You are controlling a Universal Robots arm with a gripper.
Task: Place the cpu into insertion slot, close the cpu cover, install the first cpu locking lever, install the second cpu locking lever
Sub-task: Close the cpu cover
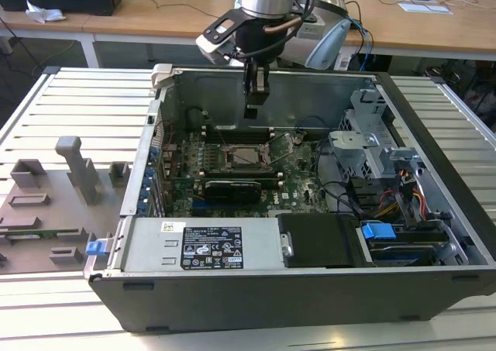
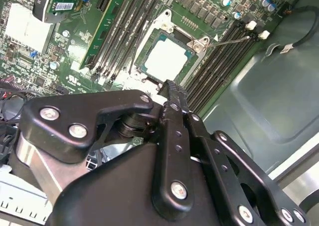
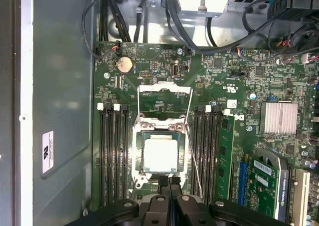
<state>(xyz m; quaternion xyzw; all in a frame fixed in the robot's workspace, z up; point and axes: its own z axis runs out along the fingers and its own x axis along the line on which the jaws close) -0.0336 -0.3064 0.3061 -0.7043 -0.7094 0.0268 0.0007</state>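
Inside the open black tower case [image 1: 271,297], on the green circuit board [image 3: 224,86], the cpu [image 3: 160,155], a small flat square chip with a pale silver-grey metal top, lies seated in the insertion slot [image 3: 138,161], a small dark square socket with a black rim. From where I stand, the first step looks done. The cpu cover [image 3: 164,89], a thin square silver metal frame plate, seems tipped up at the far side of the socket, with board showing through its window, so I'd judge it not yet shut. A thin wire locking lever [image 3: 195,171] runs loose between the socket and one bank of long black memory slots [image 3: 209,156], and I see neither lever hooked down. By my reckoning the cover and both levers are left to do. The black two-fingered gripper [image 3: 169,183] hangs over the board just beside the socket's near edge, its fingers pressed together with nothing between them. Sideways the room is tight, since memory slots flank the socket closely on both sides. Black cables [image 3: 174,16] trail beyond the raised cover, and the grey steel case wall [image 1: 225,95] stands near behind. Straight above the chip the way looks open.
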